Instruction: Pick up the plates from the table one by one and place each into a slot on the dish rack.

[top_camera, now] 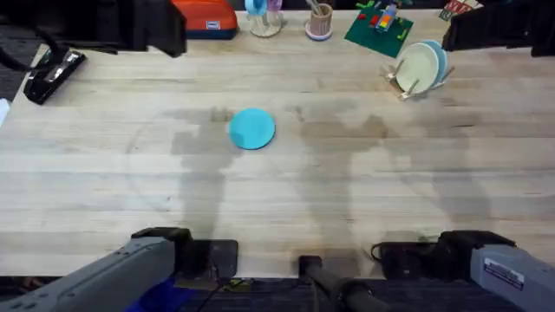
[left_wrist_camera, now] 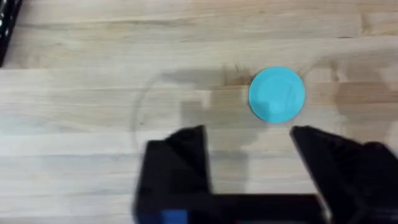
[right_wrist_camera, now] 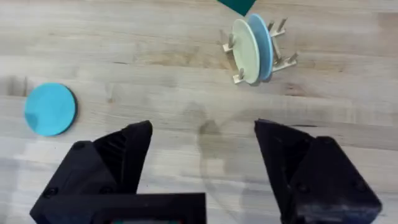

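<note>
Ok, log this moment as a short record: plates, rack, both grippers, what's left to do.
plate on table: one turquoise plate, lying flat on the table
dish rack: far right side, holding a cream plate and a pale blue plate upright
left gripper: open, holding nothing, short of the turquoise plate
right gripper: open, holding nothing
remaining: turquoise plate not yet racked

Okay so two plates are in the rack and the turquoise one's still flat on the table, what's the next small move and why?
Probably reach the left tool, open and empty, forward over the turquoise plate. That plate lies flat, alone on the table, nearer the left arm, while the dish rack already holds the cream plate and pale blue plate.
</note>
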Available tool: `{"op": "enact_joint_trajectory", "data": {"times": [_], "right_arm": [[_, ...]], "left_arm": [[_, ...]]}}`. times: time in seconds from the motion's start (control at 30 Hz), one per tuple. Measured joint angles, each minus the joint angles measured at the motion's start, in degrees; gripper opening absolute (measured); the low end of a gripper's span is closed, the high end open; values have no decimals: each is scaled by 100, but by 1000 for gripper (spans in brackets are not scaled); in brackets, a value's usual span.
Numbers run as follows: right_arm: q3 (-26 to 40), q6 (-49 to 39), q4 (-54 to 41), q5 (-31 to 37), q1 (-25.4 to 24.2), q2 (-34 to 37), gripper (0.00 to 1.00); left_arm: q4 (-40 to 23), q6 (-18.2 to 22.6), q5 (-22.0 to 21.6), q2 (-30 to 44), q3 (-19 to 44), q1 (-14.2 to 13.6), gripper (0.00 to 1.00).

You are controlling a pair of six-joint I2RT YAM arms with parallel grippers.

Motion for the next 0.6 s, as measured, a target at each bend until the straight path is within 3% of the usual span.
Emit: {"op": "enact_joint_trajectory", "data": {"times": [0.1, 0.17, 0.37, 0.6], "right_arm": [[0, 0, 0, 1, 0, 0, 994], [0, 0, 1, 0, 0, 0, 994], [0, 0, 0, 0, 0, 0, 994], [0, -2, 1, 0, 0, 0, 995]], "left_arm": [[-2, 21, 0, 0, 0, 0, 310], [-10, 50, -1, 0, 0, 0, 79], [-135, 19, 5, 0, 0, 0, 42], [-271, -35, 900, 0, 0, 106, 42]]}}
